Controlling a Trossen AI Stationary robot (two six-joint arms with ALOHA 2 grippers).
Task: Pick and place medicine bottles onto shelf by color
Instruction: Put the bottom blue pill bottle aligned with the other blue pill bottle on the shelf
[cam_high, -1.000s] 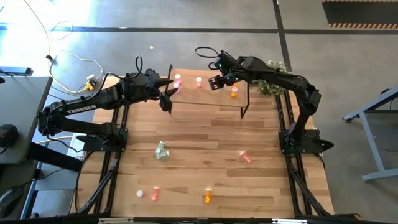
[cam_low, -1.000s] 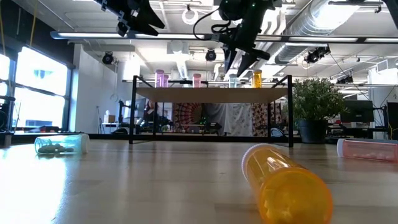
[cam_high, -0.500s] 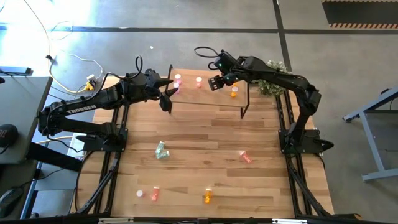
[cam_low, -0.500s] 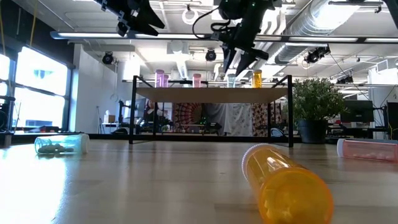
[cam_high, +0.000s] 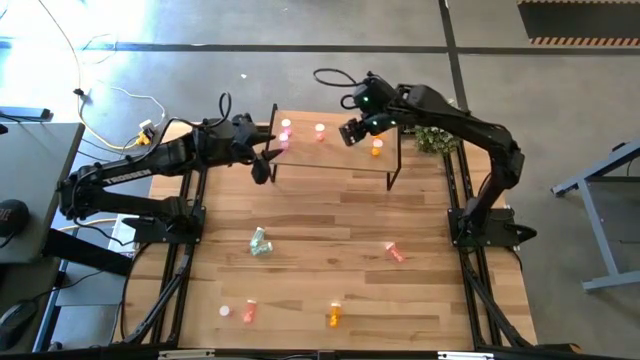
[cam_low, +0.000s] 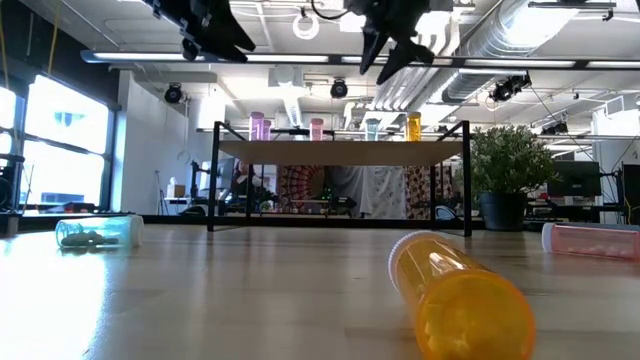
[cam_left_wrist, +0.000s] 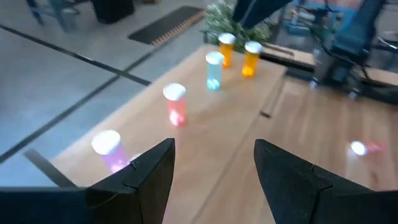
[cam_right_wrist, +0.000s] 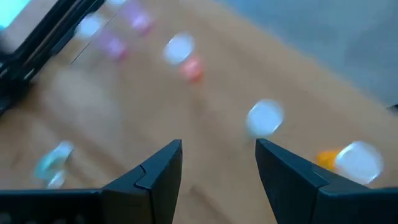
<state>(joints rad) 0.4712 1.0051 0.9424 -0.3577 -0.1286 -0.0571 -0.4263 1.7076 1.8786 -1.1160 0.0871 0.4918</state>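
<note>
The shelf stands at the table's far middle. Several medicine bottles stand upright on it: two pink ones, a red one, a pale green one and two orange ones. Other bottles lie on the tabletop: green, salmon, pink and orange. My left gripper hovers open at the shelf's left end, with nothing between its fingers. My right gripper hangs open and empty high above the shelf's middle, over the green bottle.
A potted plant stands past the shelf's right end. The shelf's thin black legs stand at its corners. In the low view the orange bottle lies close to the near edge. Bare wood lies between the shelf and the loose bottles.
My right gripper has risen from just above the bottles on the shelf to well clear of them, staying open and empty and rolling a little. The bottles on the shelf have kept their places.
</note>
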